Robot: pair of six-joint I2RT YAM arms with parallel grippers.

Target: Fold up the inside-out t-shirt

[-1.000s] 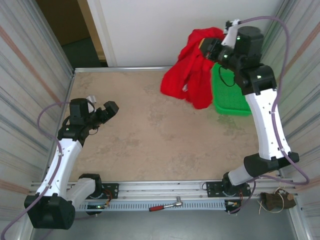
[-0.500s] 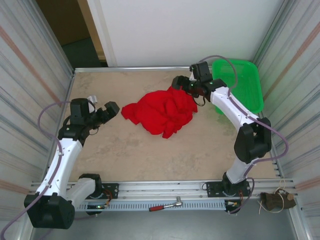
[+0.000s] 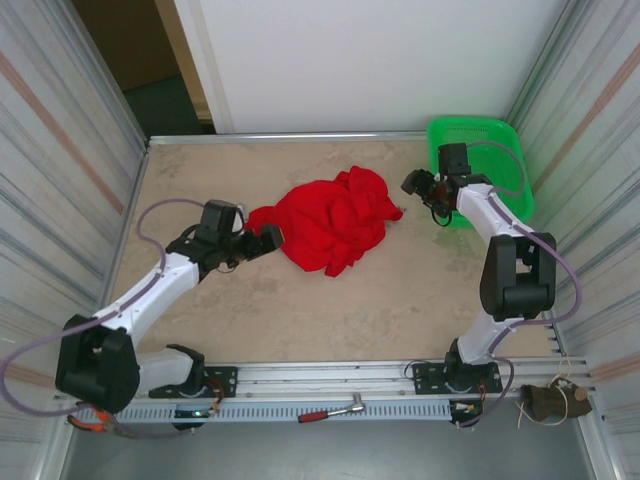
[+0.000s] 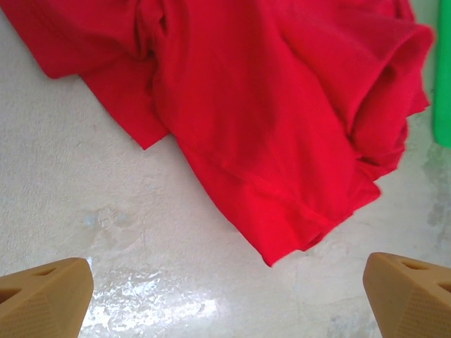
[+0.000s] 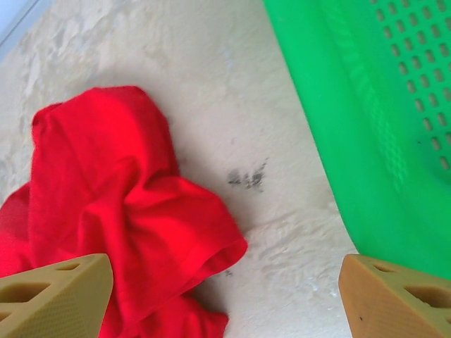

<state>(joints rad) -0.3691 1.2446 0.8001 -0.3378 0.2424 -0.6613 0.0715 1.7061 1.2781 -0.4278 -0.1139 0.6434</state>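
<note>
I can read no writing, label, brand, number or sign here. The red t-shirt (image 3: 335, 220) shows only plain cloth in all views, and the green mesh basket (image 3: 505, 150) carries no mark that I can make out.

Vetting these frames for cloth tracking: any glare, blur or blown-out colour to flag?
Top external: even light, soft shadows, but the t-shirt is so saturated its folds barely read. Left wrist: a bright glare patch on the table near the bottom edge. Right wrist: sharp, the basket mesh reads clearly.
</note>
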